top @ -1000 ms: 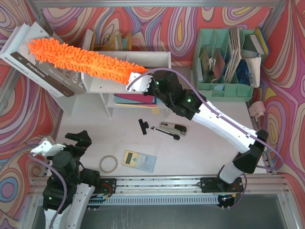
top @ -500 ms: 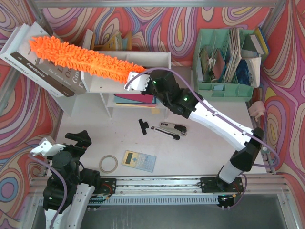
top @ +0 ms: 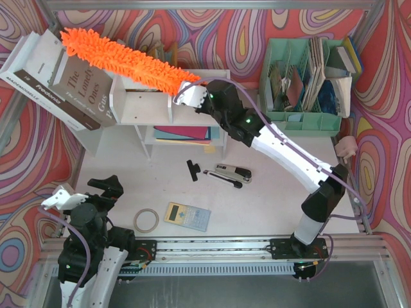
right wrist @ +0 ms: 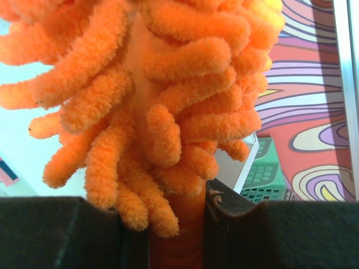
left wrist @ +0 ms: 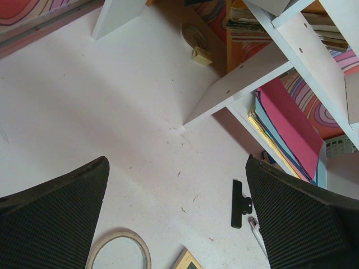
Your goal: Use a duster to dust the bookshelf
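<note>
The fluffy orange duster (top: 125, 58) lies slantwise over the back left of the white bookshelf (top: 144, 109), its tip above the leaning books. My right gripper (top: 191, 85) is at the shelf's top right and is shut on the orange handle. In the right wrist view the handle (right wrist: 185, 230) sits pinched between the black fingers (right wrist: 269, 235), with the duster's strands (right wrist: 151, 84) filling the view above. My left gripper (top: 103, 192) rests low at the near left and is open; in its wrist view the gripper (left wrist: 176, 179) holds nothing between its fingers (left wrist: 56, 218).
A mint-green organizer (top: 305, 83) full of papers stands at the back right. On the table lie a stapler (top: 234, 172), a black clip (top: 192, 170), a tape roll (top: 146, 220) and a calculator (top: 187, 216). Large books (top: 58, 90) lean on the shelf's left end. Coloured paper (left wrist: 291, 134) fills the lower shelf.
The right arm has swung the duster toward the back of the shelf top, and its tip has moved right and farther away. The left arm has not moved.
</note>
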You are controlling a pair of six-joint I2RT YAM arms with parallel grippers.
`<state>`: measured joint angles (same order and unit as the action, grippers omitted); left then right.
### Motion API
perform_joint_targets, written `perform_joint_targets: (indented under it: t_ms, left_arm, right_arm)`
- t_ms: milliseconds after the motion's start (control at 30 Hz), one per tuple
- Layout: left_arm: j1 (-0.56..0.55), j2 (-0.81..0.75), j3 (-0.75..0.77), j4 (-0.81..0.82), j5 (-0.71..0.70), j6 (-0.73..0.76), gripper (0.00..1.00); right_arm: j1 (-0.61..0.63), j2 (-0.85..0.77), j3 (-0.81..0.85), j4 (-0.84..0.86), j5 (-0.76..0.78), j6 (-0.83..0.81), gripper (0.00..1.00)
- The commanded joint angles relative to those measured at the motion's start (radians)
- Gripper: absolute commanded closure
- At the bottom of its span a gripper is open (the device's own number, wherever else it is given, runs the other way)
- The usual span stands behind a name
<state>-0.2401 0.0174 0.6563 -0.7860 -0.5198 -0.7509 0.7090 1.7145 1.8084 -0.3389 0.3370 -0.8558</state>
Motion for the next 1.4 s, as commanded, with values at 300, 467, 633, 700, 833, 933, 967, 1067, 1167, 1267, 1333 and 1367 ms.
perform_joint_targets:
  t_ms: [300,467,633,700,833,933,967,1067,1167,1267,1333,1367]
  left_arm:
    - [0.005,-0.013,-0.009,0.011,0.007,0.012,0.01]
    - [0.005,-0.011,-0.009,0.012,0.004,0.014,0.01]
    - [0.005,-0.011,-0.011,0.015,0.005,0.013,0.02]
    - [0.005,-0.011,-0.011,0.015,0.005,0.014,0.01]
    - [0.007,-0.013,-0.006,0.01,0.003,0.015,0.02]
    - [0.007,-0.013,-0.006,0.012,0.006,0.015,0.01]
    - [0.007,-0.012,-0.007,0.015,0.008,0.015,0.02]
    - [0.007,-0.013,-0.008,0.017,0.011,0.016,0.02]
    - [0.008,-0.012,-0.002,0.01,0.008,0.015,0.01]
    - [0.007,-0.013,0.0,0.008,0.005,0.015,0.01]
    - [0.007,-0.012,0.005,0.004,0.001,0.014,0.01]
    - [0.007,-0.013,0.006,0.0,-0.002,0.014,0.02]
  right_arm:
    - [-0.026,-0.023,0.091,0.072,-0.002,0.083,1.0]
    - [0.027,-0.109,0.009,0.032,0.008,0.239,1.0]
    - [0.259,-0.142,-0.05,0.006,0.1,0.423,1.0]
    - [0.317,-0.13,-0.048,-0.01,0.134,0.537,1.0]
    - [0.347,-0.134,-0.047,-0.069,0.146,0.927,1.0]
    - [0.353,-0.198,-0.137,-0.021,0.089,1.155,1.0]
    - [0.359,-0.22,-0.176,0.019,0.067,1.212,1.0]
    - [0.383,-0.241,-0.261,0.094,0.028,1.36,1.0]
    - [0.427,-0.223,-0.308,0.165,0.029,1.421,1.0]
    - [0.487,-0.175,-0.306,0.21,0.039,1.42,1.0]
    - [0.501,-0.148,-0.304,0.21,0.042,1.442,1.0]
    - [0.504,-0.141,-0.321,0.228,0.034,1.455,1.0]
